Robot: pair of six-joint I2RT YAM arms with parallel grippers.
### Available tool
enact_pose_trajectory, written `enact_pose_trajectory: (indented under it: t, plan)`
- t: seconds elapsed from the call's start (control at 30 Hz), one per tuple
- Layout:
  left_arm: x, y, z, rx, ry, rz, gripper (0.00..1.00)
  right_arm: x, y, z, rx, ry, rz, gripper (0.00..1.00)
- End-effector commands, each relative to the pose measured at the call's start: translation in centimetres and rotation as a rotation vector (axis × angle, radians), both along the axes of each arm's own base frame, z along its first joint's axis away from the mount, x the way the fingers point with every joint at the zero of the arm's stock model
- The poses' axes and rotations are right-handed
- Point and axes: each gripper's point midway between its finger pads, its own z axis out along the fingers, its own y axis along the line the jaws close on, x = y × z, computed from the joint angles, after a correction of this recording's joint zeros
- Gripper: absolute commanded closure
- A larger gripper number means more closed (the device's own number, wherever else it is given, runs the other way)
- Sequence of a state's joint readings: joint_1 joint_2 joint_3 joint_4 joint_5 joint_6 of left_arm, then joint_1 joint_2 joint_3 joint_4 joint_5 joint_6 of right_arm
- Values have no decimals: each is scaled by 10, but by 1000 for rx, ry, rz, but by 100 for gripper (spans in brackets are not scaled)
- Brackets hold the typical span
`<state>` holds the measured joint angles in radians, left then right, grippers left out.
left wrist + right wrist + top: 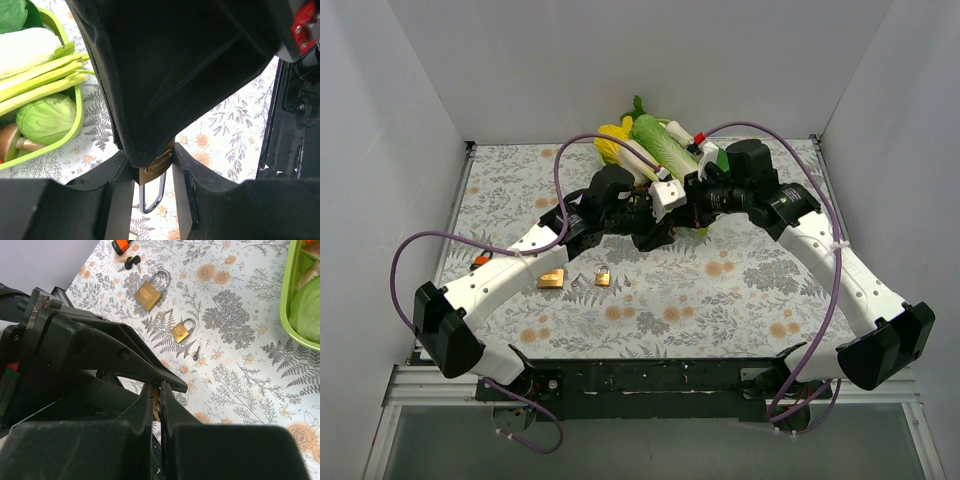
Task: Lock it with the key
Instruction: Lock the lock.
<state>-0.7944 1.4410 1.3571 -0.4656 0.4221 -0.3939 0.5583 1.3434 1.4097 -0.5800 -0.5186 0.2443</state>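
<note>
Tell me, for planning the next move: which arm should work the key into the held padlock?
Right, likely: the left gripper is clamping the padlock, and the right gripper is shut beside it.

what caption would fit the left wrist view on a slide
Left gripper clamping a brass padlock, shackle hanging down, over floral tablecloth; green vegetable tray at left.

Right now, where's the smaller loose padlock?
Top view: the smaller padlock lies on the tablecloth left of centre, just right of the larger padlock.
</note>
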Motion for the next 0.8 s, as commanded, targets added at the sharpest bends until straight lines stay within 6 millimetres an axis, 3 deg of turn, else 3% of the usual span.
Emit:
enact_pose_trajectory:
  t: [0.0, 0.07, 0.2, 0.23, 0.27, 0.37, 0.5, 0.77]
  plan:
    - [7, -1, 27, -53, -76, 21, 100, 11, -13, 8, -9, -31, -63, 99]
    - [3, 1, 24, -51, -69, 17, 79, 15, -18, 9, 1, -22, -76, 99]
    - [0, 3, 20, -56, -54, 20, 64, 20, -23, 14, 33, -17, -93, 99]
    - [0, 3, 19, -53, -50, 25, 58, 21, -25, 12, 43, -2, -95, 99]
    - [0, 4, 17, -52, -47, 31, 44, 21, -26, 12, 47, 3, -99, 99]
    - [1, 7, 12, -41, -50, 41, 26, 24, -32, 12, 70, 31, -115, 99]
    - [4, 9, 4, -30, -50, 62, 23, 25, -37, 11, 105, 76, -122, 99]
    - [8, 0, 10, -84, -84, 51, 22, 22, -39, 9, 151, 121, -124, 99]
